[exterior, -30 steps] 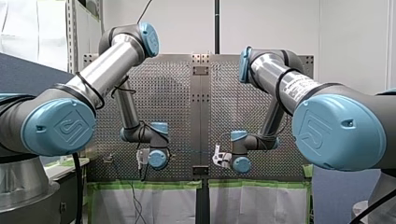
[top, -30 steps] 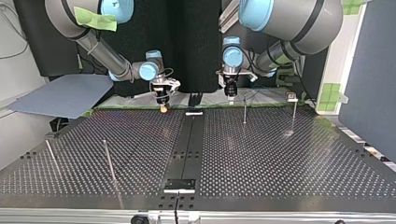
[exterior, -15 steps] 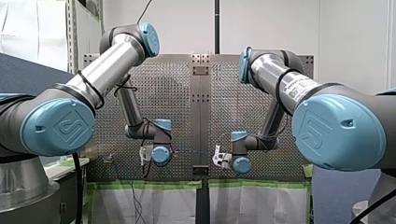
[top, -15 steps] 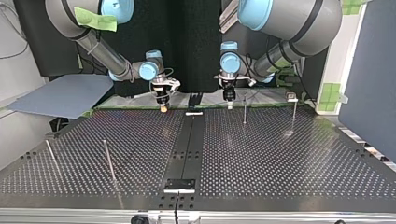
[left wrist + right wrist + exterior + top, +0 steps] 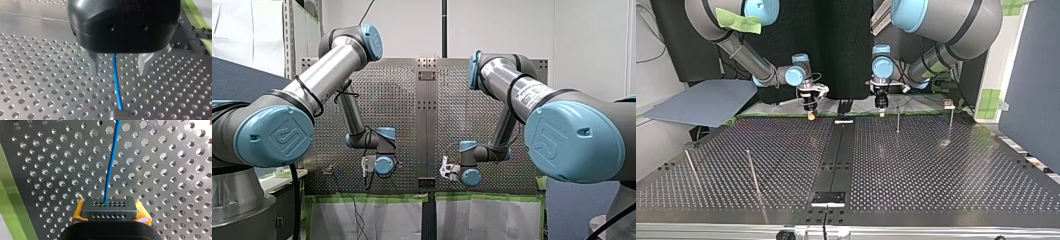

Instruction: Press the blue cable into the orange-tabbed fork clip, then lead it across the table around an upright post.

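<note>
Logged blue cable (image 5: pixel 117 87) running lengthwise between parted left fingers (image 5: pixel 93 66), touching neither, over desk (image 5: pixel 37 87) toward grey fitting (image 5: pixel 119 115). Judged right fingers (image 5: pixel 78 211) clamped on its far end. Favour left, nearer, for pressing down.

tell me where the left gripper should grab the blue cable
Grip the blue cable on its straight stretch between the open metal fingers of the left gripper, coming straight down from above. It runs thin and straight there, roughly centred in the gap, above the table.
</note>
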You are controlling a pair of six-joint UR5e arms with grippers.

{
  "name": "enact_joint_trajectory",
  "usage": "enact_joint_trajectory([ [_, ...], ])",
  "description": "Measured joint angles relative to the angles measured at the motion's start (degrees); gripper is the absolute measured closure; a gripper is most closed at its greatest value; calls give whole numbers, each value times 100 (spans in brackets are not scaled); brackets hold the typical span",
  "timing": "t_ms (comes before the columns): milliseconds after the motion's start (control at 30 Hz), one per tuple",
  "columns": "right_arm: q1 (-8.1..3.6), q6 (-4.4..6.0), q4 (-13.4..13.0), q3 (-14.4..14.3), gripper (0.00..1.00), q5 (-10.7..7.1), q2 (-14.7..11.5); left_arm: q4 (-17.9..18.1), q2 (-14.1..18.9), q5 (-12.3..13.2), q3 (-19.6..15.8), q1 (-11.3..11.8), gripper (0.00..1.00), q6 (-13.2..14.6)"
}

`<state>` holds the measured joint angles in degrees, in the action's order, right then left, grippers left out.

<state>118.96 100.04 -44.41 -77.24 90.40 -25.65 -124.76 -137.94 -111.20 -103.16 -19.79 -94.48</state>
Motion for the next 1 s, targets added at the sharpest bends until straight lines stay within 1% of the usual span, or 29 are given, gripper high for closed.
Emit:
enact_joint_trajectory([
  [33, 0, 0, 3, 0, 100, -1, 0, 17, -1, -2, 0, 2, 67, 24],
  [67, 0, 0, 4, 0, 100, -2, 1, 40, -1, -5, 0, 4, 67, 50],
  [100, 0, -1, 4, 1, 100, -3, 1, 77, -1, -8, 0, 4, 83, 85],
  [133, 0, -1, 4, 1, 100, -3, 1, 107, 0, -7, 0, 4, 93, 110],
  [167, 0, -1, 6, 1, 100, -4, 1, 136, 0, -6, 0, 3, 93, 133],
  [200, 0, -1, 7, 1, 100, -4, 1, 169, 1, -6, 0, 2, 100, 163],
  [367, 0, 0, 10, -1, 100, -4, 1, 219, 1, 2, 0, -4, 100, 244],
  [667, 0, -1, 12, 6, 100, -4, 8, 187, 1, 31, 0, 5, 100, 240],
  [833, -4, -18, 47, 83, 100, -7, 6, 100, 11, 55, 0, -7, 100, 255],
  [933, -7, -64, 124, 173, 100, -6, 0, 32, 59, 115, 0, -16, 100, 264],
  [1000, -7, -129, 219, 263, 100, -5, -11, 10, 139, 174, 0, -26, 100, 268],
])
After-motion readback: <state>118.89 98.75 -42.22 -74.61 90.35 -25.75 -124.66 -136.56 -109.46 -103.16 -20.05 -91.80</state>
